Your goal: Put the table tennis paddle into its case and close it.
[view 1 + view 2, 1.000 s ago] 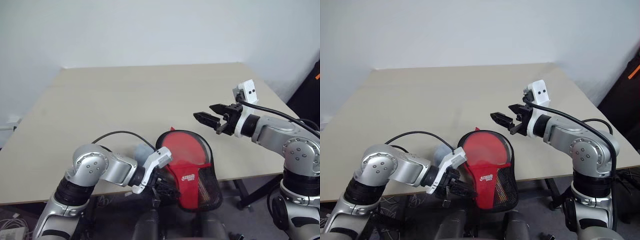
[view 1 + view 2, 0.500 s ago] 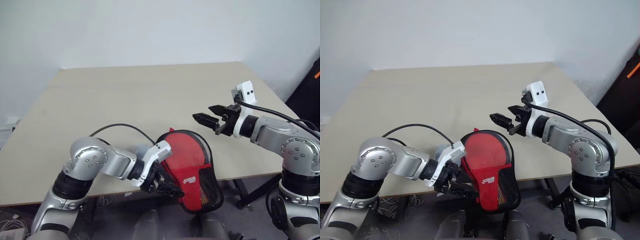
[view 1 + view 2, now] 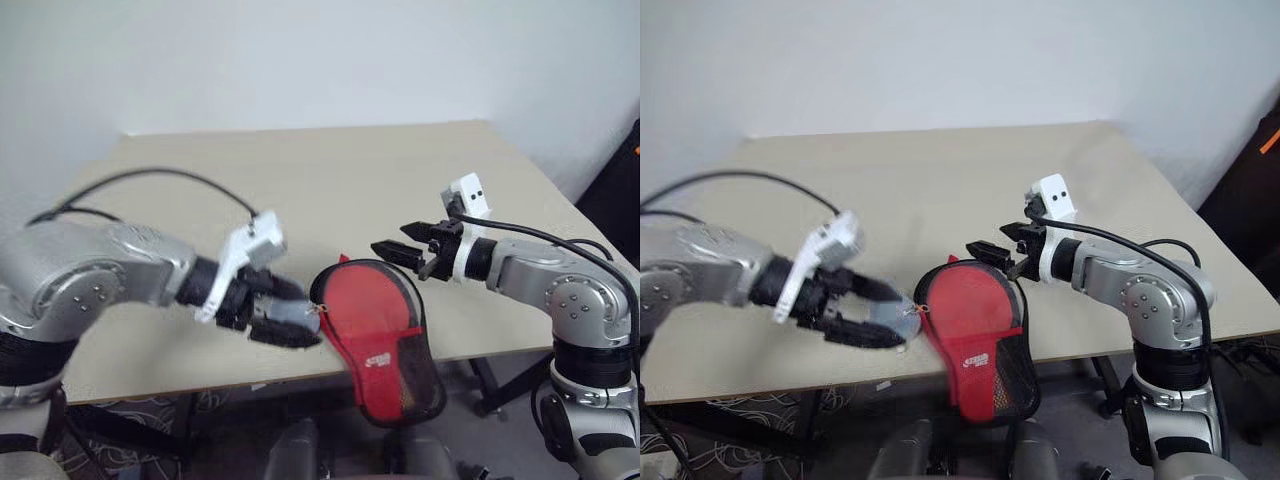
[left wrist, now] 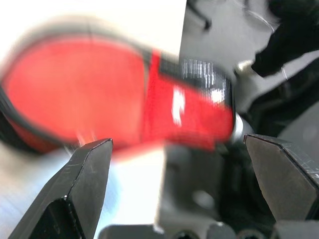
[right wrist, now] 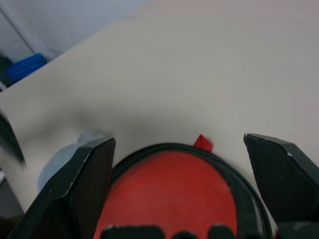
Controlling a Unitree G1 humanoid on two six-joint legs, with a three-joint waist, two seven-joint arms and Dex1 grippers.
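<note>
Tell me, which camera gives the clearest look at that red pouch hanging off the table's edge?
The left eye view: it shows the whole case, its red face, white logo and black mesh pocket, overhanging the table. The right eye view matches it. The left wrist view blurs it; the right wrist view catches just its rounded top.

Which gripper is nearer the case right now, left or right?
Roughly level, perhaps the left. The left gripper is open beside the case, its fingertips at the near-left rim by the zipper. The right gripper hovers open just above the case's far rounded edge, not touching.
</note>
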